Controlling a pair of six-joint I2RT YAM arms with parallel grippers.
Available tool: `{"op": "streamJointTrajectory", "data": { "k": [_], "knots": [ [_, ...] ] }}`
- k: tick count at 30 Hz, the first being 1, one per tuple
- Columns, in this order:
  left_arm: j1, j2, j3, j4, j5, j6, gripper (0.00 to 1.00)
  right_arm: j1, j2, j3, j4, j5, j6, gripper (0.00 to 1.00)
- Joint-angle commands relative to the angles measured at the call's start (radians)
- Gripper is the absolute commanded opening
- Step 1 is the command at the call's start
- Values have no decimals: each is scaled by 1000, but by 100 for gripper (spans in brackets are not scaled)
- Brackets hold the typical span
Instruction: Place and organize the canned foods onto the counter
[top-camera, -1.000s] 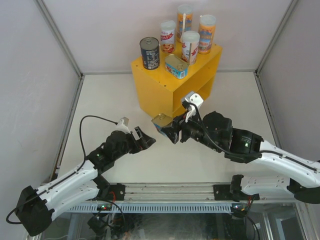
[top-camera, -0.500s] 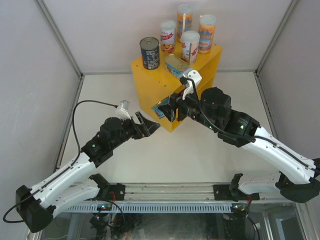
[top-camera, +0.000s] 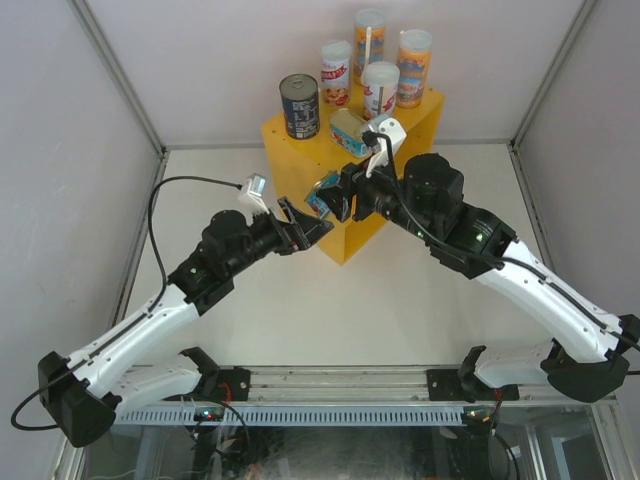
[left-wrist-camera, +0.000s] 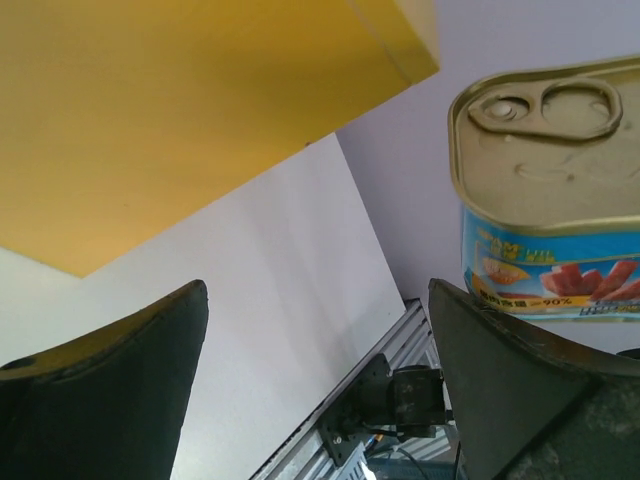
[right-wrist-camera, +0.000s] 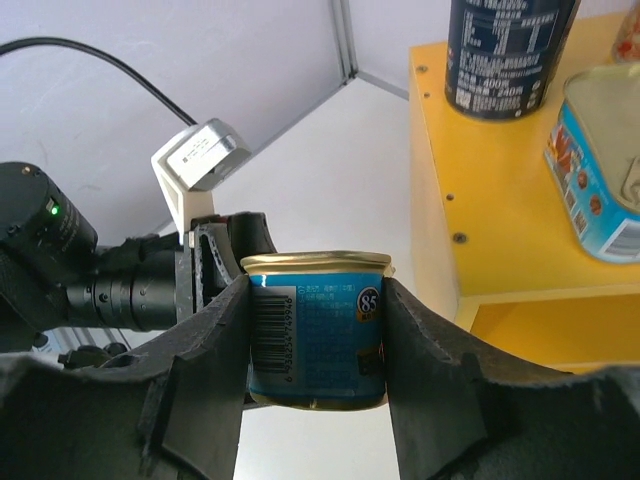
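Right wrist: glossy rectangular tin (right-wrist-camera: 316, 335) in matte black right claw (right-wrist-camera: 315, 300).

Overhead, the right gripper (top-camera: 333, 196) covers most of the flat blue-labelled gold-topped tin (top-camera: 321, 203); its arm hides the inner shelf of the bright yellow box-shaped shelf unit (top-camera: 295, 170). The right wrist view crops the top of the dark round tin (right-wrist-camera: 505, 50).

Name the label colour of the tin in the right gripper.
Blue with white print and a barcode, gold rims. The tin shows best in the right wrist view.
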Motion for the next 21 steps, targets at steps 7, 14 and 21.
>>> {"op": "streamJointTrajectory", "data": {
  "k": [7, 14, 21],
  "knots": [
    [6, 34, 165, 97, -12, -13, 95, -56, 26, 121, 149, -69, -16, 28],
    [20, 59, 188, 92, -9, -16, 95, -129, 57, 139, 229, -116, -35, 28],
    [44, 67, 191, 58, 3, -7, 95, -226, 95, 142, 319, -189, -28, 28]
  ]
}}
